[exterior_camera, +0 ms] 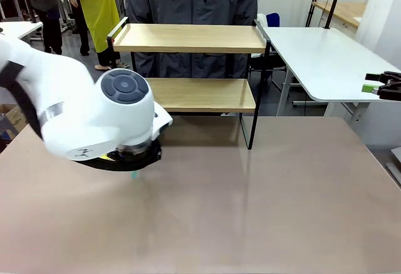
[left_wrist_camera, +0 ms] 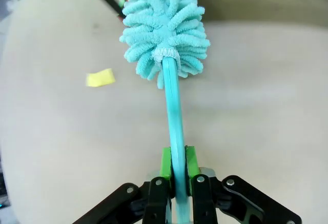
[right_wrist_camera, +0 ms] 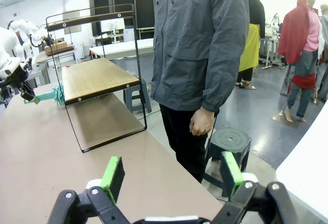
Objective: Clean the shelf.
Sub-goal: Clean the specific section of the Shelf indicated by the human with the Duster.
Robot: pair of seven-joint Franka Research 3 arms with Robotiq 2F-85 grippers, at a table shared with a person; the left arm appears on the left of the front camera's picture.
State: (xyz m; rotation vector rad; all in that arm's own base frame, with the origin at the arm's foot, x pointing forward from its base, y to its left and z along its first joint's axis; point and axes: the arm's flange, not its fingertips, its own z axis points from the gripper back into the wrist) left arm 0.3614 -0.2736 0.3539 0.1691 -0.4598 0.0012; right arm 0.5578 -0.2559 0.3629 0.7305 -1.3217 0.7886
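Shelf (exterior_camera: 188,39) stands at the far side of the worktop (exterior_camera: 282,211), just ahead of my left gripper (left_wrist_camera: 176,165), which grasps a duster (left_wrist_camera: 164,24) whose handle points toward it. My right gripper (right_wrist_camera: 172,175) is released, well apart.

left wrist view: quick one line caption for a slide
Left gripper shut on the handle of a teal duster, seen against the beige table, a yellow scrap nearby.
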